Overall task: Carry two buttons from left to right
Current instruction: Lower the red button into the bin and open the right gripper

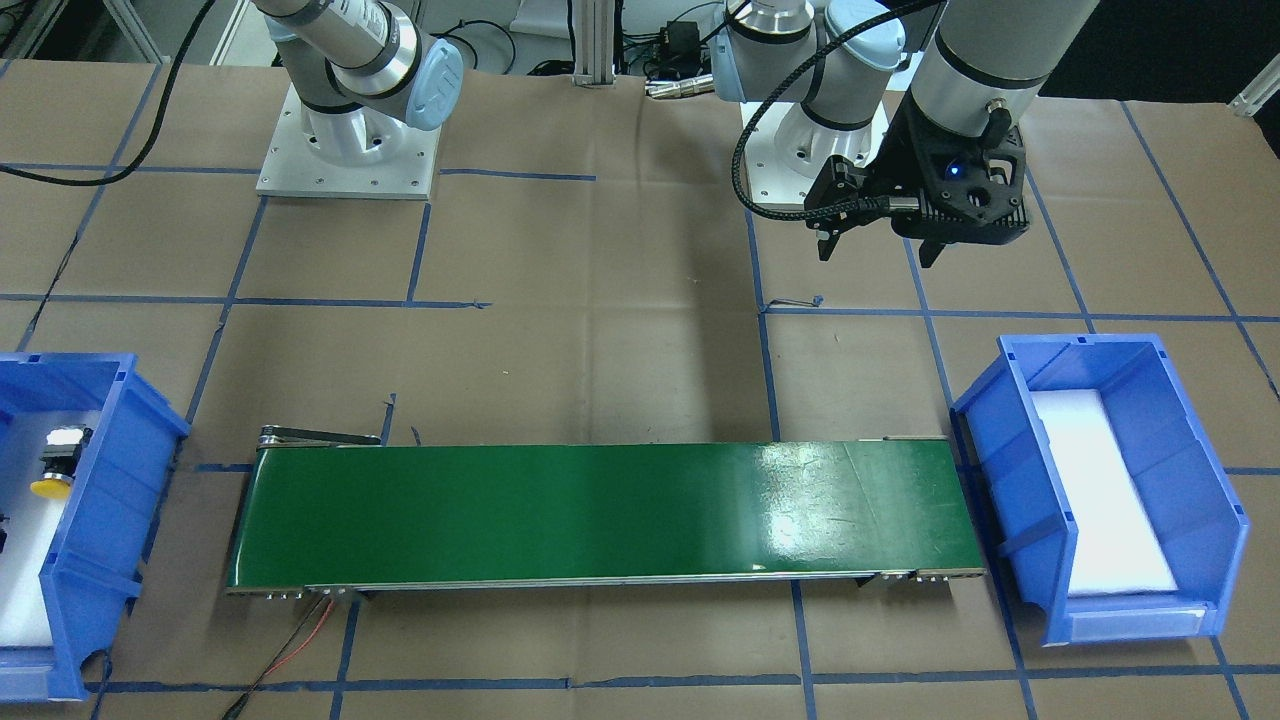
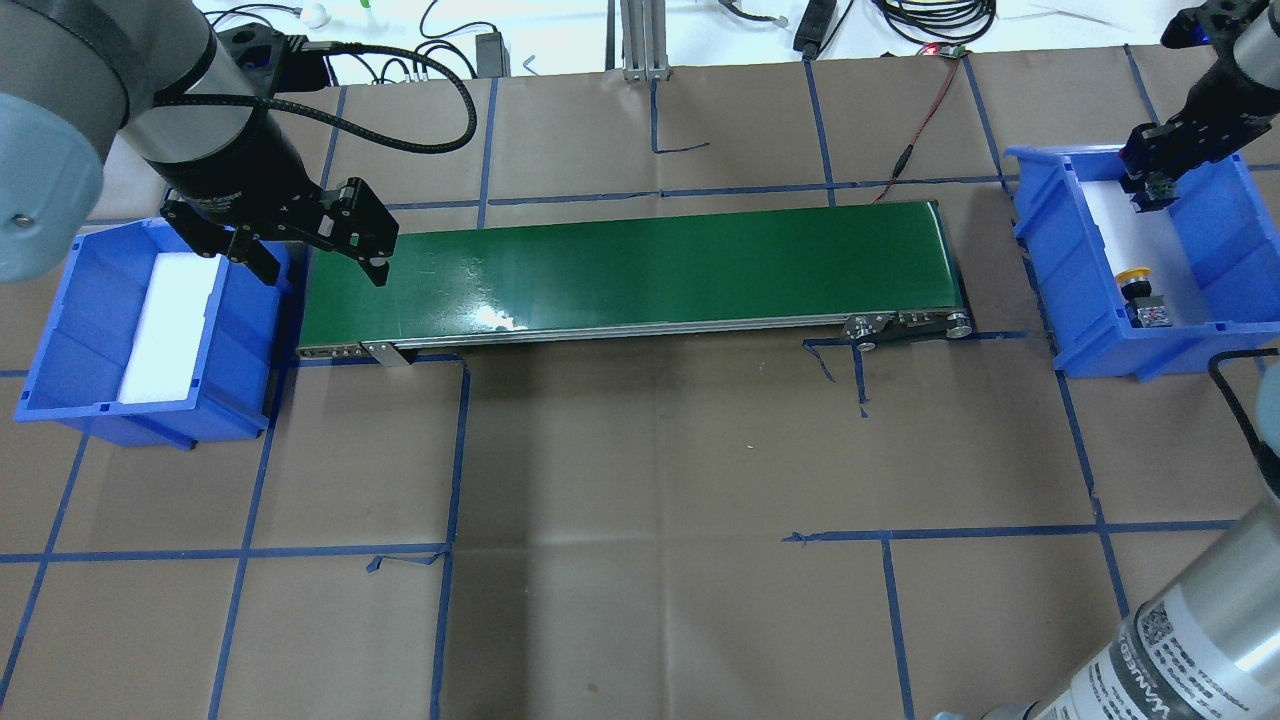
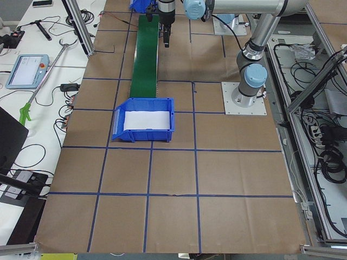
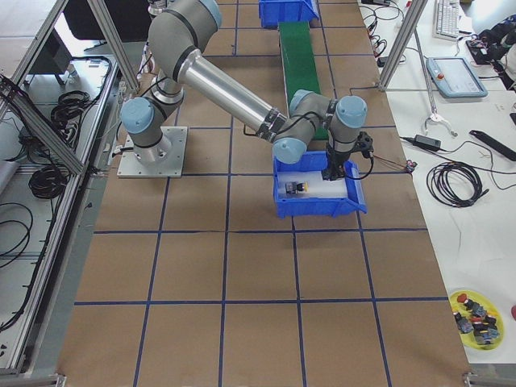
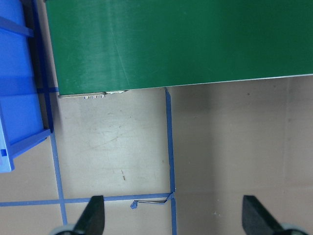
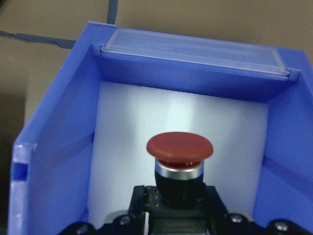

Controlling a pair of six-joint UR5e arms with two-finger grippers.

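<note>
The right gripper is clamped on the black body of the red button, with the cap standing clear ahead of its fingers. It hangs over the white foam pad of the receiving bin, which sits at the right edge of the overhead view. The step in hand looks like the set-down. It is best done by going straight down over the bare foam at the centre of the wrist view, keeping off the blue walls at either side. The grip should be let go only once the button is low enough not to drop and roll. The yellow button lies on its side in the lower part of that same bin and does not show in the wrist view, so the descent should stay in the bin's upper half, apart from it. The left gripper is spread wide and holds nothing. Its fingers hang above the brown paper just below the green belt, beside the empty bin. By count there are two buttons at the receiving bin, one red and one yellow. There are also two blue bins, one belt and two grippers.
</note>
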